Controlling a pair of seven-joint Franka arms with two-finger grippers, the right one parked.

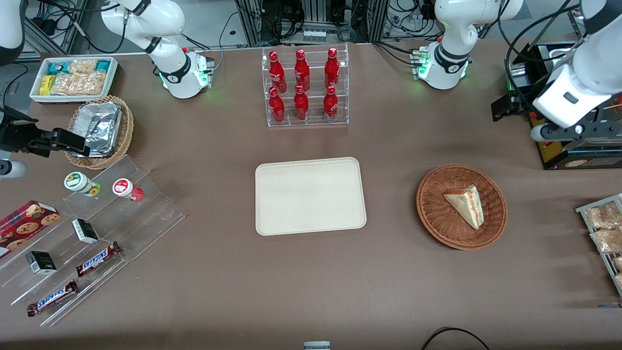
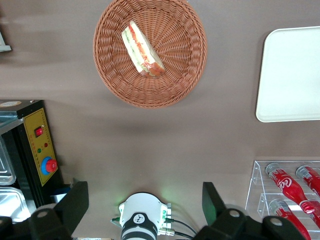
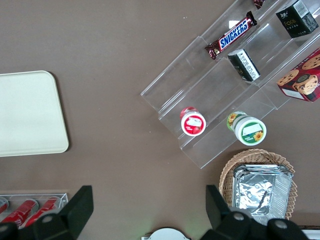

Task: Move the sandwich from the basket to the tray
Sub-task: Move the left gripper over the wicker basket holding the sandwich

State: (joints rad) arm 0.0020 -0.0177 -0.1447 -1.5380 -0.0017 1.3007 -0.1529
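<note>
On the table's middle lies the tray (image 1: pixel 310 196), bare, and toward my working end sits the basket (image 1: pixel 461 207) with the sandwich (image 1: pixel 466 204) lying in it, filling side turned up. My pincer (image 2: pixel 145 200) hangs high above the table's edge farther from the front camera than the basket, its fingers (image 2: pixel 75 202) spread wide apart, gripping nothing.

A robotics lab: cable-strewn aluminium framing (image 1: pixel 311 19) edges the staged table (image 1: pixel 311 291).
</note>
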